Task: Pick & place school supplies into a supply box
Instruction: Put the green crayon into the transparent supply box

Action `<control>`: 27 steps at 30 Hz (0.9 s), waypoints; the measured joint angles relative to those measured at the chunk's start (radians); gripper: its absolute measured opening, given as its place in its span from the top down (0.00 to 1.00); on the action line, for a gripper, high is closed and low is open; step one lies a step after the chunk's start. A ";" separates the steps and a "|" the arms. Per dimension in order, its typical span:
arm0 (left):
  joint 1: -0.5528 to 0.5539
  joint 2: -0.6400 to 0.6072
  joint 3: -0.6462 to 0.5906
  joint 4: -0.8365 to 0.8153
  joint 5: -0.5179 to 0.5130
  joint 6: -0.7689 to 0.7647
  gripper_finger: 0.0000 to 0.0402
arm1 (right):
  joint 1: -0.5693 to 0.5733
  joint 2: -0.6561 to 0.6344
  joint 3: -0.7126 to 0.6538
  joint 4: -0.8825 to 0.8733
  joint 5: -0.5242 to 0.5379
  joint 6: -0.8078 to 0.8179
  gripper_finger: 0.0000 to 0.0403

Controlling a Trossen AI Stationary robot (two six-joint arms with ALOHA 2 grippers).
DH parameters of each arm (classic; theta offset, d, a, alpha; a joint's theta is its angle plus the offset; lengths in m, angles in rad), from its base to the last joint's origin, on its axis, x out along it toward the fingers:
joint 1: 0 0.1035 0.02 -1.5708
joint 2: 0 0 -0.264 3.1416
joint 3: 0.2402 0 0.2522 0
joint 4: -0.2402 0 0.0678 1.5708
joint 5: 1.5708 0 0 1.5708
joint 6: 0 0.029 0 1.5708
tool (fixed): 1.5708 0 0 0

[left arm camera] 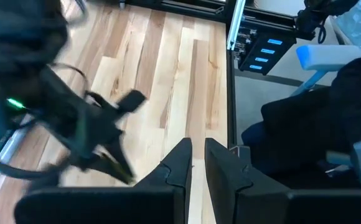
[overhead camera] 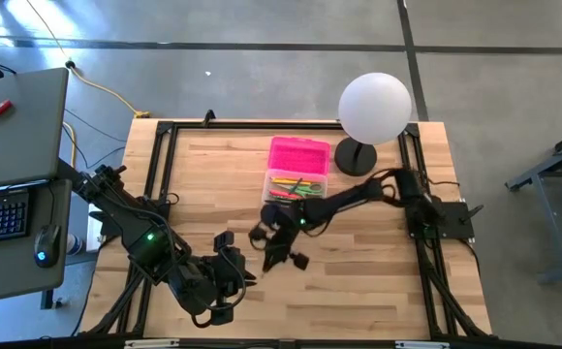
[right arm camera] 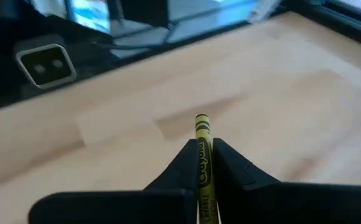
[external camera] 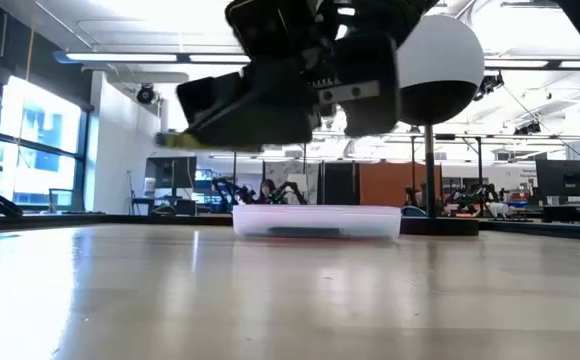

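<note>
The clear supply box [overhead camera: 296, 186] sits mid-table and holds several pens, pencils and the green-handled scissors. Its pink lid [overhead camera: 298, 155] lies just beyond it, toward the far edge. In the low view the box [external camera: 315, 221] shows as a low translucent tray. My right gripper [overhead camera: 279, 252] hangs over the table on the near side of the box, shut on a yellow crayon [right arm camera: 201, 127]. My left gripper [left arm camera: 198, 149] waits near the table's near-left corner, shut to a narrow gap and holding nothing. My right gripper pinches the yellow crayon between its two fingers. The crayon lies along the fingers and its free end [right arm camera: 201, 120] sticks out past the fingertips. It is lifted clear of the table, and in the low view its tip [external camera: 170, 140] points out about level.
A white globe lamp [overhead camera: 373, 109] stands on its dark base at the far right, beside the lid. A black frame [overhead camera: 155, 165] borders the tabletop. Bare wood [overhead camera: 359, 281] lies along the near side. A desk with a keyboard [overhead camera: 0, 213] stands off the table's left.
</note>
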 joint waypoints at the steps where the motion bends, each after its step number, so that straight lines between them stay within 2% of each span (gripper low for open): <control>1: 0.000 0.000 0.000 0.000 0.000 0.000 0.82 | -0.014 -0.020 0.000 -0.033 0.018 -0.018 0.97; 6: 0.001 0.000 0.000 0.002 -0.002 0.000 0.82 | -0.109 -0.082 0.000 -0.164 0.108 -0.092 0.98; 12: 0.000 0.000 0.000 0.004 0.025 0.000 0.82 | -0.251 -0.119 0.001 -0.141 0.206 -0.019 0.97; 17: 0.000 0.000 0.000 0.008 0.025 0.000 0.82 | -0.347 -0.122 0.001 -0.197 0.413 0.088 0.98; 27: 0.000 0.000 0.000 0.008 0.024 0.000 0.82 | -0.377 -0.122 0.001 -0.375 0.664 0.157 0.96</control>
